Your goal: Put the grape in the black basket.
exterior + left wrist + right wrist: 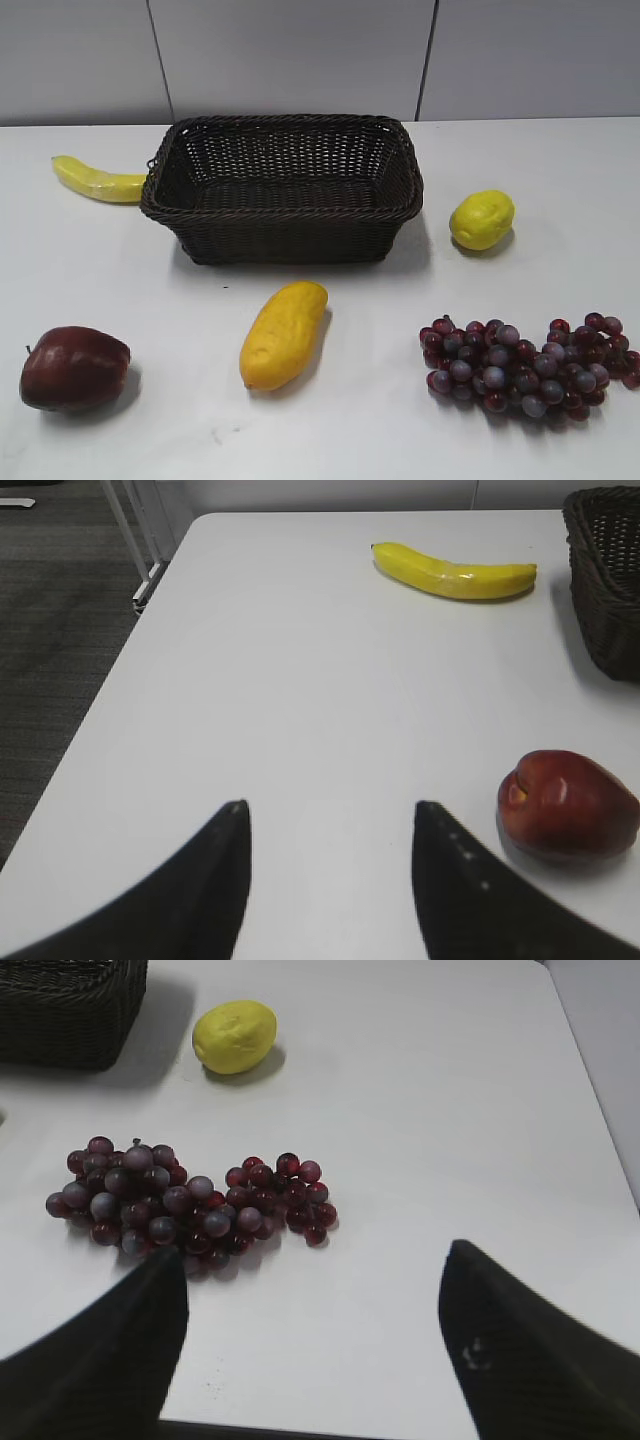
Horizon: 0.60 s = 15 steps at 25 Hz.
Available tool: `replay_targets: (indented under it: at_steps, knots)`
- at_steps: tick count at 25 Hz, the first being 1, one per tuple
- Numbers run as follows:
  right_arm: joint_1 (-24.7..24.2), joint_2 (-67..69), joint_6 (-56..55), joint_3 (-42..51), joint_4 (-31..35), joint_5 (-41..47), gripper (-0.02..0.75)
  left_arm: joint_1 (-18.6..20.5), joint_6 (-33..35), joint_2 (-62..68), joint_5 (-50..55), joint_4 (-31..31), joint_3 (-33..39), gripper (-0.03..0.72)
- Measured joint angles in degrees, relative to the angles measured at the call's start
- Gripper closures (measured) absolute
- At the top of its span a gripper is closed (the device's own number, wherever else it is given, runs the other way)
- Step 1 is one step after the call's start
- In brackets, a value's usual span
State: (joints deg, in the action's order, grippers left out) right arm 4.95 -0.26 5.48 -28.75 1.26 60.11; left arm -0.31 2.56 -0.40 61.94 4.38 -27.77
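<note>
The grape (530, 364), a long bunch of dark red and purple-grey grapes, lies on the white table at the front right. It also shows in the right wrist view (185, 1202). The black basket (283, 205), a large woven wicker basket, stands at the back middle and looks empty. A corner of it shows in the left wrist view (605, 580) and in the right wrist view (65, 1015). My right gripper (315, 1265) is open and empty, in front of the grape and a little to its right. My left gripper (330, 810) is open and empty, left of the apple. Neither gripper shows in the exterior view.
A dark red apple (73, 368) lies front left, also in the left wrist view (567, 805). A yellow mango (283, 334) lies in front of the basket. A banana (98, 180) lies left of the basket. A lemon (481, 219) lies right of it. The table's left edge (120, 670) is near.
</note>
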Motion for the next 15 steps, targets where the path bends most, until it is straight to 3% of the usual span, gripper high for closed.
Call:
replay_targets:
  at_steps: [15]
  knots:
    - [0.0, 1.7, -2.2, -0.5, -0.2, 0.0, 0.143, 0.0, 0.0, 0.0, 0.0, 0.0, 0.0, 0.208]
